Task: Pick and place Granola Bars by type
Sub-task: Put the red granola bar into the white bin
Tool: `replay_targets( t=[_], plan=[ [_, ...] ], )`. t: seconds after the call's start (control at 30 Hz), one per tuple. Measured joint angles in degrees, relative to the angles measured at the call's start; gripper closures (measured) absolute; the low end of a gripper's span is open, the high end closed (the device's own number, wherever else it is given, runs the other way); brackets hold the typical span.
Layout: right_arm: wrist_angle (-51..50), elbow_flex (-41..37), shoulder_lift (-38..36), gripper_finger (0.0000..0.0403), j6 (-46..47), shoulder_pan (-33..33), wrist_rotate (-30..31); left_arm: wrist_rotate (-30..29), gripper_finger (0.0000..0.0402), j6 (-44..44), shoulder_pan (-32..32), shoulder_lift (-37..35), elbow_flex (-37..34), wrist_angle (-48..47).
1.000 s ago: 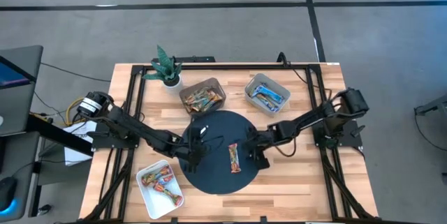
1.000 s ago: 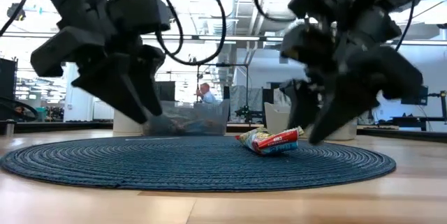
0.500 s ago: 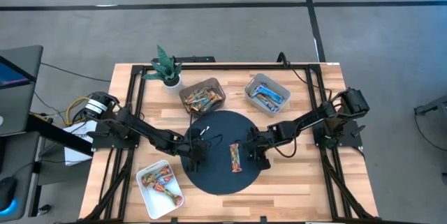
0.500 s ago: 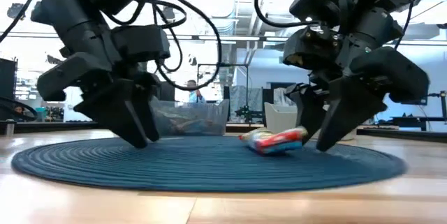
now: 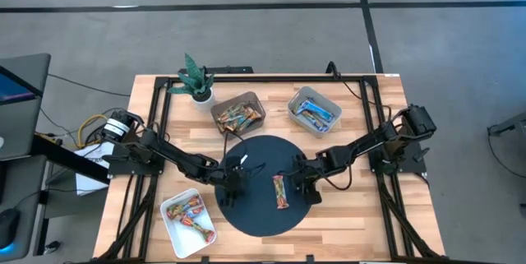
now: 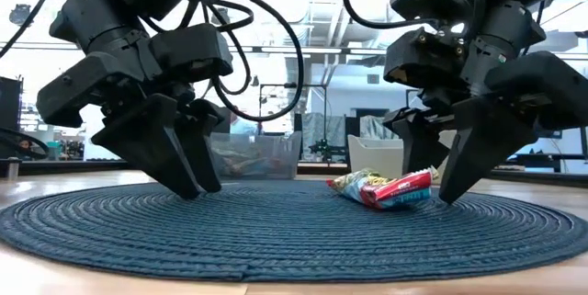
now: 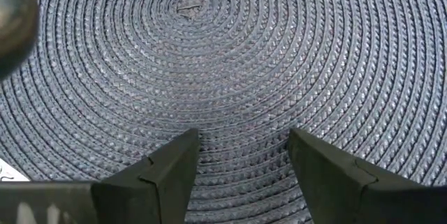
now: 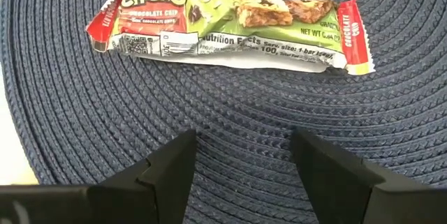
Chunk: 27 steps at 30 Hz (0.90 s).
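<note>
One granola bar (image 5: pixel 281 192) in a red, green and white wrapper lies flat on the round dark blue woven mat (image 5: pixel 263 215), right of its middle. In the right wrist view the bar (image 8: pixel 230 25) lies crosswise just ahead of my right gripper (image 8: pixel 242 140), which is open and apart from the bar. My right gripper (image 5: pixel 301 187) stands at the bar's right side. Over the mat's left part my left gripper (image 5: pixel 233 183) is open, with only weave between its fingers (image 7: pixel 244 137). My left gripper's open fingertips (image 6: pixel 191 190) reach down to the mat's surface (image 6: pixel 138 205) at its left part, slanting down from the table's left. My right gripper's open fingertips (image 6: pixel 452 194) reach the mat (image 6: pixel 496 217) just right of the bar, slanting down from the table's right; they do not touch the bar.
At the back stand a clear bin (image 5: pixel 238 114) of mixed bars and a grey bin (image 5: pixel 314 113) of blue bars. A white tray (image 5: pixel 189 219) with colourful bars sits at the near left. A potted plant (image 5: pixel 196 79) is at the far left.
My left gripper has come down onto the mat and tipped steeper. My right gripper has gone a little toward the near edge. The mat has slid toward the near edge, carrying the bar, which still lies flat.
</note>
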Motion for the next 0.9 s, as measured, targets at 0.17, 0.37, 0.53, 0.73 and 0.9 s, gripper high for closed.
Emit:
replay_targets(
  t=[0.17, 0.37, 0.53, 0.73, 0.9],
  plan=[
    [0.02, -0.02, 0.0, 0.0168, -0.02, -0.02, -0.62, 0.05, 0.0182, 0.02, -0.02, 0.07, -0.07, 0.35],
    [-0.04, 0.74, 0.18, 0.0168, -1.14, 0.0, -1.44, 0.25, 0.0182, 0.02, -0.04, 0.11, -0.07, 0.46],
    [0.21, 1.58, 0.36, 0.0168, -1.91, -0.02, -1.62, 0.42, 0.0182, 0.02, -0.04, 0.13, -0.09, 0.46],
    [0.53, 1.75, 0.37, 0.0168, -1.92, -0.04, -1.11, 0.42, 0.0182, 0.02, -0.07, 0.15, -0.09, 0.57],
    [0.77, 1.77, 0.37, 0.0168, -2.83, -0.05, 0.42, 0.42, 0.0182, 0.02, -0.07, 0.17, -0.11, 0.55]
  ],
)
